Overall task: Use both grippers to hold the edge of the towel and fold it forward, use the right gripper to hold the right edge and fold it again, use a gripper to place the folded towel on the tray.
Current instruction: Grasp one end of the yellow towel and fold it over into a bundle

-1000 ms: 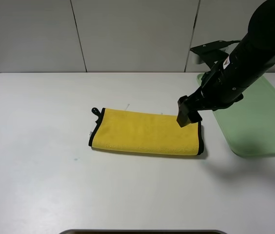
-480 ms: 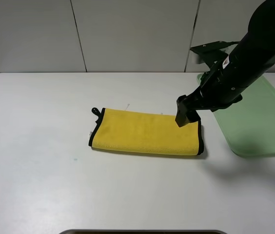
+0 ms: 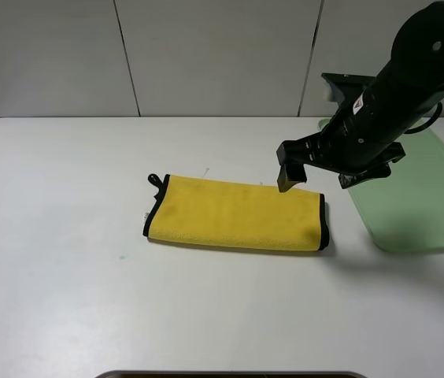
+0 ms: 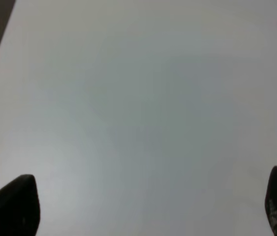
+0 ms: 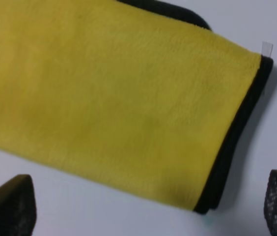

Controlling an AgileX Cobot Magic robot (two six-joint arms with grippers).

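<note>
Towel [image 3: 236, 214], small white corner tag [image 5: 266, 47]

Robot lab, white table [image 3: 64, 276], plain white panelled wall [image 3: 206, 55]

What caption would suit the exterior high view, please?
Open right hand hovers over the folded yellow towel, green tray alongside.

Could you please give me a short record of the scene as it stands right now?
Towel: folded into a long band, yellow side up, flat on the table
Towel edge: black trim showing at the right end
Tray: pale green, right of the towel, apart from it
Right gripper: open, over the towel's right end, holding nothing
Left gripper: open, over bare table, holding nothing
Progress: first fold done; second fold and placing on tray not yet done
</note>
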